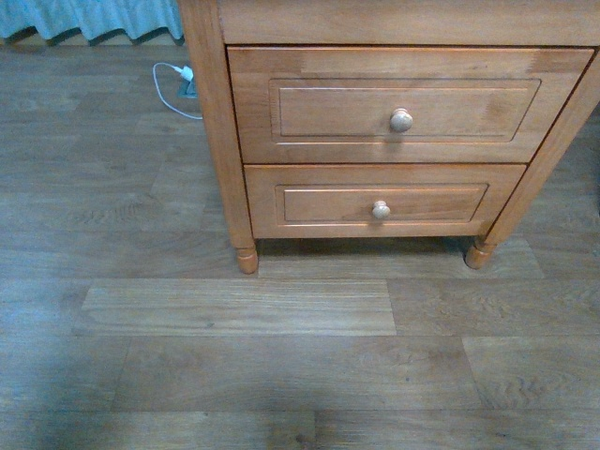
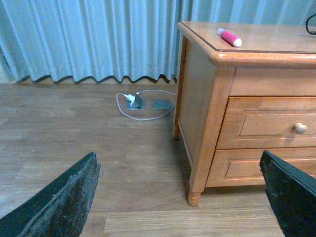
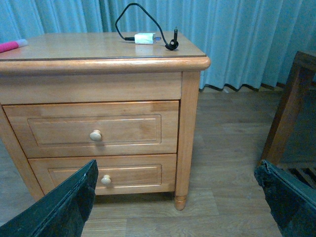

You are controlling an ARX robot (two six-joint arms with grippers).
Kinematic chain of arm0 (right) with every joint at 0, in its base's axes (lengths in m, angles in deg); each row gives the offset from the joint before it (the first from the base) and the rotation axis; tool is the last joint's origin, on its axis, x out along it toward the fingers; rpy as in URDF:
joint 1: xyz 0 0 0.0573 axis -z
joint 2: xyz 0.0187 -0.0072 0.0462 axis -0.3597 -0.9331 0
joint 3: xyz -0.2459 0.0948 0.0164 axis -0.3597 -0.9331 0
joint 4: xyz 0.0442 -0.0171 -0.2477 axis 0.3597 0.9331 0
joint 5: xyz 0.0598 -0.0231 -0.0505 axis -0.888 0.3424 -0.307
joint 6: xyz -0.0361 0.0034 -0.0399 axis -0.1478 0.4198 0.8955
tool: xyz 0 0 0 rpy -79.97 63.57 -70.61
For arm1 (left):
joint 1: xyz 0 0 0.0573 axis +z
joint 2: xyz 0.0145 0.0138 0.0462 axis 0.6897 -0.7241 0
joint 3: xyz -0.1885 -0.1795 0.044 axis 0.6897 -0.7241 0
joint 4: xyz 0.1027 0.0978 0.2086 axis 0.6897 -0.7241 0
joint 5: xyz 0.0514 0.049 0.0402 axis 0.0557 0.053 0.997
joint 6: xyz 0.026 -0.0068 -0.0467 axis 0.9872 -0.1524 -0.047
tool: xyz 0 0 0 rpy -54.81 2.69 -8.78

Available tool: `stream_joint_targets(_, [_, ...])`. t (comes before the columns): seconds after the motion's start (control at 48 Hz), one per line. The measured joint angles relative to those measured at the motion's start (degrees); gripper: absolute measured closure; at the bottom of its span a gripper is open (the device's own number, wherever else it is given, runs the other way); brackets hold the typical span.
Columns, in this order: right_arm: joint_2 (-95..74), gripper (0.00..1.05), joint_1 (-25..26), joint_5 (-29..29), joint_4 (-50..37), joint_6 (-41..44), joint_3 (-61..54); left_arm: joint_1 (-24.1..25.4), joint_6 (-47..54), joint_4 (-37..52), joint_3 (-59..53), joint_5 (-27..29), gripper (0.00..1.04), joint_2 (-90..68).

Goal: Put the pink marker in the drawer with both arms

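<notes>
- Dark fingers [image 2: 64,202] of the left tool [image 2: 177,158] frame its wrist view; they stand wide apart with nothing between them, above the wooden floor [image 2: 74,138].
- Right tool [image 3: 176,168] is likewise spread and empty, facing the front of the cabinet [image 3: 190,128] from a little way off.
- Neither arm appears in the front view.
- On the cabinet top, toward its left edge, lies the pink marker [image 2: 229,37] on its side, white cap pointing to the front edge. In the right wrist view only its end shows.
- Toward the top's back right corner rests a black cable [image 3: 143,19], well apart from the marker.
- Below the top, the drawer [image 1: 328,112] is fully shut, its round knob [image 1: 400,120] untouched. The lower drawer [image 1: 319,203] is shut too.
- Judged from this, the task is at its very start: nothing is grasped and nothing is opened.
- Next, one tool probably has to close on the upper knob and pull straight out, while the other goes to the marker. Because the marker is round, it could roll if nudged.
</notes>
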Motion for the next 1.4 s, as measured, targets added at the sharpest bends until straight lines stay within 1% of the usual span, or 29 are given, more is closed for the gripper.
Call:
stream_joint_targets(0.646, [0.0, 0.08, 0.0, -0.3, 0.0, 0.0, 0.0, 0.0, 0.0, 0.0, 0.0, 0.0, 0.06, 0.0])
stream_joint_targets(0.667, [-0.4, 0.08, 0.6, -2.4, 0.7, -0.3, 0.2, 0.0, 0.0, 0.0, 0.0, 0.0, 0.06, 0.0])
stream_joint_targets(0.73, [-2.5, 0.08, 3.3, -12.0, 4.5, -1.0, 1.2, 0.0, 0.0, 0.0, 0.0, 0.0, 0.06, 0.0])
stream_joint_targets(0.772, [-4.7, 0.08, 3.9, -16.5, 5.6, -1.4, 1.5, 0.0, 0.0, 0.0, 0.0, 0.0, 0.06, 0.0])
stream_joint_targets(0.813, [-7.0, 0.08, 2.9, -17.5, 6.5, -1.5, 2.2, 0.0, 0.0, 0.0, 0.0, 0.0, 0.06, 0.0])
stream_joint_targets(0.834, [-8.0, 0.08, 2.0, -17.3, 6.5, -1.5, 2.6, 0.0, 0.0, 0.0, 0.0, 0.0, 0.06, 0.0])
stream_joint_targets(0.876, [-10.5, 0.08, -0.1, -15.3, 6.1, -1.4, 3.6, 0.0, 0.0, 0.0, 0.0, 0.0, 0.06, 0.0])
stream_joint_targets(0.918, [-12.7, 0.08, -1.8, -13.9, 4.9, -1.5, 4.1, 0.0, 0.0, 0.0, 0.0, 0.0, 0.06, 0.0])
stream_joint_targets(0.959, [-16.9, 0.08, -4.6, -12.0, 2.8, -1.4, 4.9, 0.0, 0.0, 0.0, 0.0, 0.0, 0.06, 0.0])
stream_joint_targets(1.043, [-27.6, 0.08, -10.4, -8.0, -3.4, -1.4, 6.4, 0.0, 0.0, 0.0, 0.0, 0.0, 0.06, 0.0])
stream_joint_targets(1.105, [-35.6, 0.08, -13.4, -5.3, -8.3, -1.6, 8.4, 0.0, 0.0, 0.0, 0.0, 0.0, 0.06, 0.0])
stream_joint_targets(1.23, [-47.2, 0.08, -17.1, -1.0, -15.7, -1.9, 12.2, 0.0, 0.0, 0.0, 0.0, 0.0, 0.06, 0.0])
stream_joint_targets(1.251, [-50.7, 0.08, -18.2, 0.7, -17.8, -1.9, 13.5, 0.0, 0.0, 0.0, 0.0, 0.0, 0.06, 0.0])
stream_joint_targets(1.397, [-61.1, 0.08, -21.6, 4.6, -22.7, -3.2, 18.2, 0.0, 0.0, 0.0, 0.0, 0.0, 0.06, 0.0])
